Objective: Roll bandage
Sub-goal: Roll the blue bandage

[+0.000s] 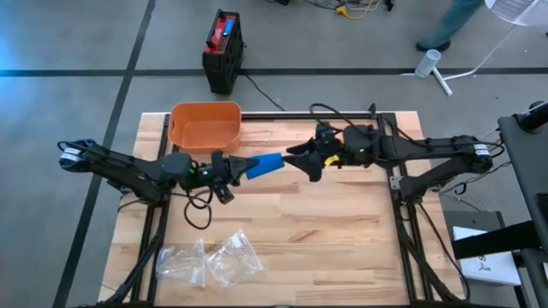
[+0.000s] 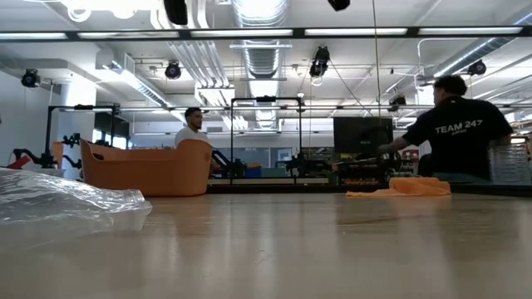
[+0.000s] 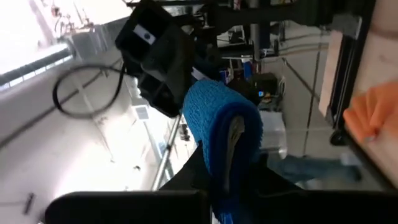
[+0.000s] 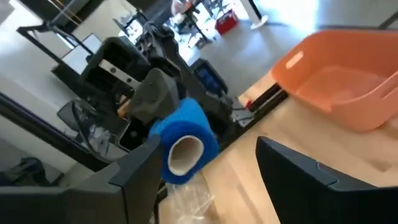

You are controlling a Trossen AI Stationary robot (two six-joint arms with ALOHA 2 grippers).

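Pointing lengthwise at the spread right tool [image 1: 295, 160], blue bandage roll [image 1: 265, 165], seemingly pinched by left tool [image 1: 241, 165].

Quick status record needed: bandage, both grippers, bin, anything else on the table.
bandage: blue bandage roll, held above the table between the two arms
left gripper: left gripper shut on the roll's end
right gripper: right gripper open, fingers either side of the roll's free end, not gripping
bin: orange bin at the table's far edge, looks empty
other: clear plastic bags at the near edge of the wooden table
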